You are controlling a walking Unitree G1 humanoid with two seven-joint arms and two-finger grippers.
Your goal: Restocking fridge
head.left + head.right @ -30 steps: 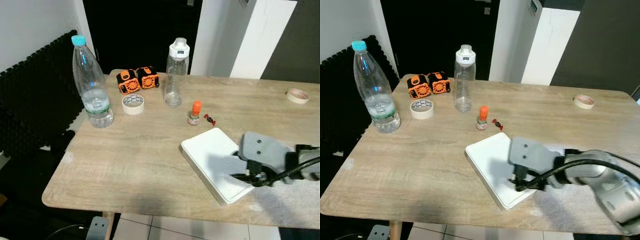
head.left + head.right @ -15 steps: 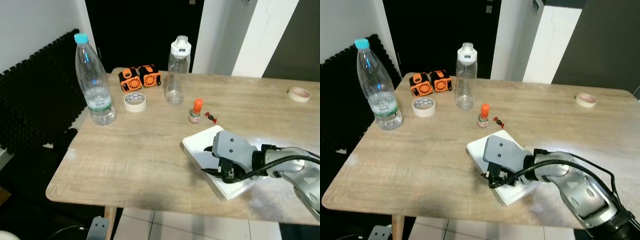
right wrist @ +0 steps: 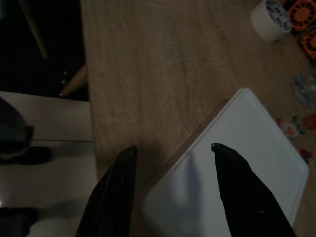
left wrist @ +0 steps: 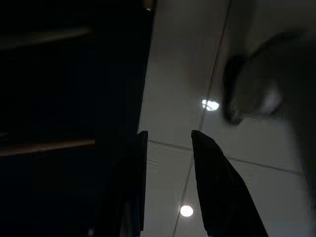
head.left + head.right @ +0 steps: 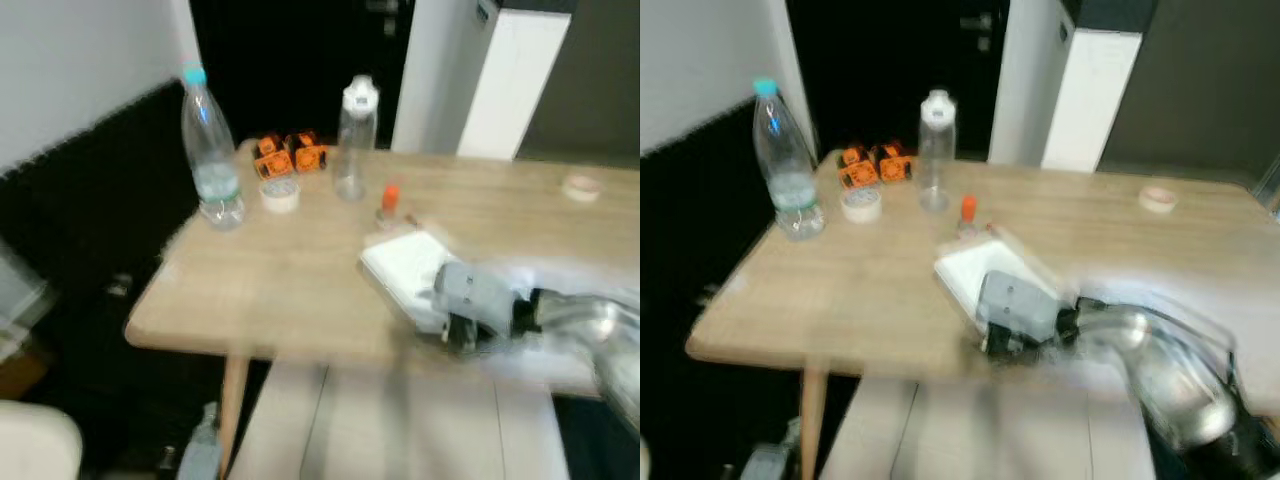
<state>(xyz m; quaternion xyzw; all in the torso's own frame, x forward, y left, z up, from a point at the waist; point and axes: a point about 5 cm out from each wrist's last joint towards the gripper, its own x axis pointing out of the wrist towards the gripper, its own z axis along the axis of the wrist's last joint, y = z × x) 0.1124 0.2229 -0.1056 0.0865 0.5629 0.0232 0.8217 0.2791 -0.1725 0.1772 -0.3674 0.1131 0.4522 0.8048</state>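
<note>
Wooden table [image 5: 280, 290], white box [image 3: 232, 168] beneath right gripper [image 3: 173, 148], fingers spread, empty

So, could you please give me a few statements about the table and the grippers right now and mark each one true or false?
1. The white box lies flat near the table's front edge. True.
2. The right gripper is shut on the tape roll. False: its fingers are spread apart over the box's corner, and the roll lies far off.
3. The blue-capped bottle stands upright near the table's left end. True.
4. The white-capped bottle lies on its side. False: it stands upright.
5. The left gripper hangs over tiled floor, fingers apart. True.
</note>
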